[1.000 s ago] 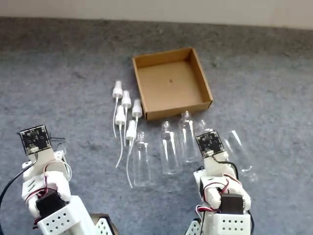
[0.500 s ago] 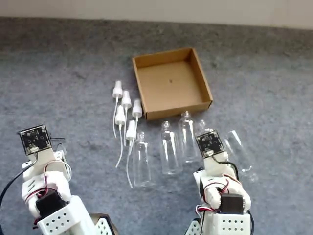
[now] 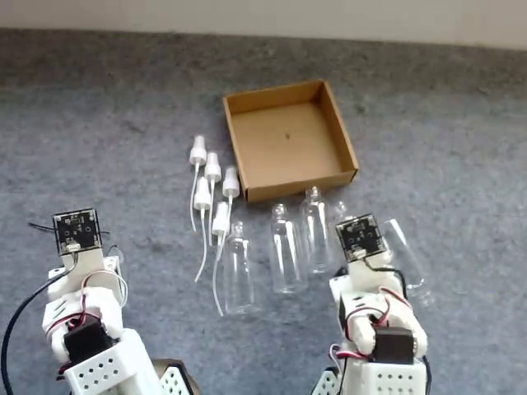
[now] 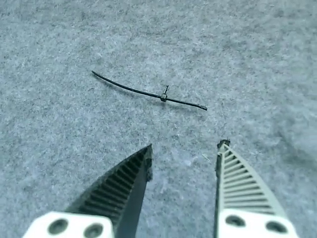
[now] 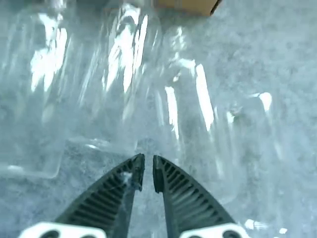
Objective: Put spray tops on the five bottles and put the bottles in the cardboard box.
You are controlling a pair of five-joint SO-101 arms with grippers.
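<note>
Five clear bottles lie on the grey carpet in a row in front of the cardboard box (image 3: 288, 136): one (image 3: 237, 267), a second (image 3: 285, 247), a third (image 3: 315, 226), a fourth partly under the right arm (image 3: 361, 239), and a fifth (image 3: 403, 251). White spray tops (image 3: 212, 181) with long tubes lie left of the box. My right gripper (image 5: 147, 166) is shut and empty, just short of the bottles (image 5: 124, 74). My left gripper (image 4: 185, 146) is open over bare carpet, away from the bottles; the left arm (image 3: 76, 231) is at the lower left.
A thin black cable tie (image 4: 148, 92) lies on the carpet just ahead of the left gripper. The box is empty, and its corner (image 5: 185, 5) shows beyond the bottles in the right wrist view. Open carpet surrounds the left arm.
The left arm's wrist has shifted a little to the right. The right arm's wrist has shifted slightly upward. Bottles, spray tops and box lie as before.
</note>
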